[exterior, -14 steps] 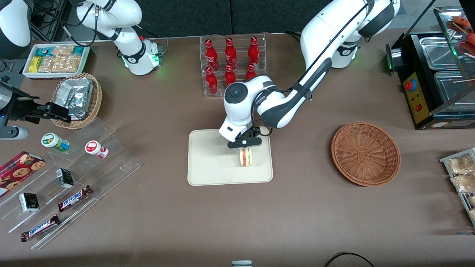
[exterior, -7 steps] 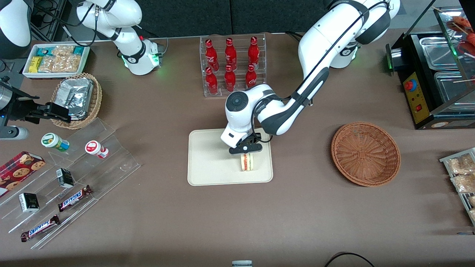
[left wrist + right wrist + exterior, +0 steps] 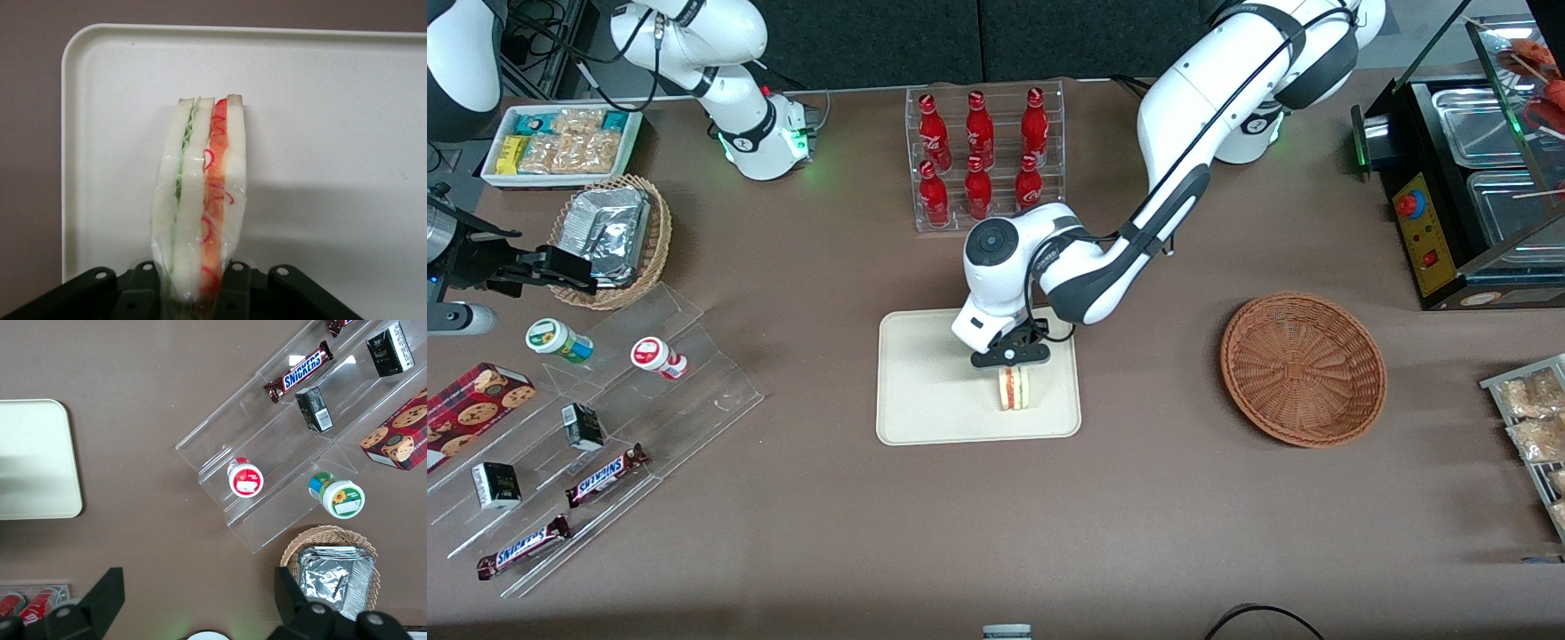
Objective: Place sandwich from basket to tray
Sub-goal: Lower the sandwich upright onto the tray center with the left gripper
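The end effector [image 3: 1011, 363] hangs low over the tray [image 3: 925, 400], its fingers closed narrow on the sandwich [image 3: 1014, 389] and pinching the outer bread slices at one end of the wedge. In the left wrist view the sandwich [image 3: 200, 200] reaches straight out from between the fingers [image 3: 235, 293], standing on edge, with the green layer on one side and the red on the other, and the cream tray [image 3: 333, 133] fills the ground beneath it. Whether its lower edge already touches the tray or hangs just above it cannot be told.

The relation the next move turns on: the sandwich lies directly below and nearer the front camera than the end effector, its long axis running from the fingers toward the tray's nearer rim, at the tray's end toward the working arm. So the drop spot is already under it, and what remains looks like a short lowering and a release. Held on edge, the wedge may tip onto a flat side once let go.

The basket [image 3: 1303, 369] sits well apart, toward the working arm's end of the table [image 3: 1138, 533], and holds nothing that can be seen. The tray carries only the sandwich. A paler basket [image 3: 654, 258] toward the parked arm's end holds foil packets [image 3: 609, 227], and a clear rack [image 3: 1049, 89] farther from the camera than the tray holds red bottles [image 3: 978, 133].
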You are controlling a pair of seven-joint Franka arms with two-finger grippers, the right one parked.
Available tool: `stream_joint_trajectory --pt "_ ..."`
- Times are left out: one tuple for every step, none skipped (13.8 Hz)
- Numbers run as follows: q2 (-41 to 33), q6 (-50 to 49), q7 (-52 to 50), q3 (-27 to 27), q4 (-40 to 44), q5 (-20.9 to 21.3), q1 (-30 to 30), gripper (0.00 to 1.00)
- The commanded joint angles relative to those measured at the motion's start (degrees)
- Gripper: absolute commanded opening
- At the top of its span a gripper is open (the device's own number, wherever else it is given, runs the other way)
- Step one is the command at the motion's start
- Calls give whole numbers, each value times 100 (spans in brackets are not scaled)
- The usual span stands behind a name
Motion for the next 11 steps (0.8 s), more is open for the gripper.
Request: stream_joint_trajectory --pt "112 -12 -92 40 185 111 -111 97" --pt "112 -12 -92 40 176 111 -111 99" --pt "112 -12 -92 49 176 111 -111 99" --pt "95 -12 -92 41 176 111 -102 99" --pt "60 -30 -92 40 193 102 -94 99" --pt "-1 -56 -101 40 202 85 -85 99" --pt "-98 -74 -101 40 211 50 -33 99" --pt "-247 -117 -101 40 211 32 11 99" --pt "-396 -266 -119 40 220 -3 82 99" --pt "-572 -476 -119 40 307 -160 195 99" --pt "-730 -756 -110 40 482 -370 318 99"
